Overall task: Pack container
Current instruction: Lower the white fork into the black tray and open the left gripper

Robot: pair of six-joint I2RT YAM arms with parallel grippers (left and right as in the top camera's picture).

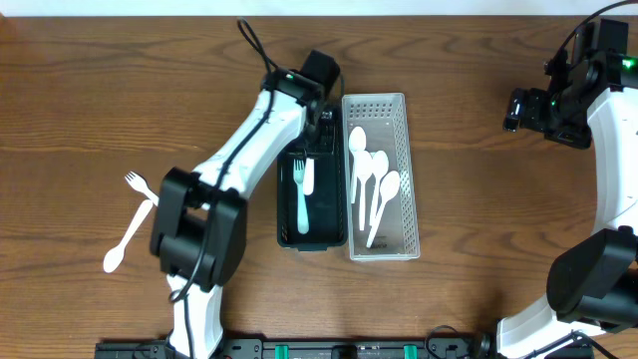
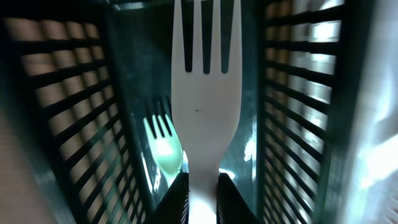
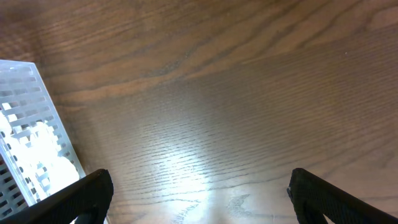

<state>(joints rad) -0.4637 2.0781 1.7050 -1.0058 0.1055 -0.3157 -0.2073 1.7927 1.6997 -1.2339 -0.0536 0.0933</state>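
Observation:
My left gripper (image 2: 202,199) is shut on a white plastic fork (image 2: 205,93) and holds it inside the black slatted basket (image 1: 287,235). A pale green fork (image 2: 163,146) lies on the basket floor below; it also shows in the overhead view (image 1: 300,199) beside the white fork (image 1: 309,177). The white slatted basket (image 1: 409,239) to the right holds four white spoons (image 1: 369,184). A white fork (image 1: 137,183) and a white spoon (image 1: 125,244) lie on the table at the left. My right gripper (image 3: 199,193) is open and empty above bare wood at the far right (image 1: 520,110).
The wooden table (image 1: 478,219) carries both baskets side by side in the middle. The white basket's corner (image 3: 31,143) shows at the left of the right wrist view. The left arm (image 1: 249,140) reaches across the table's left half.

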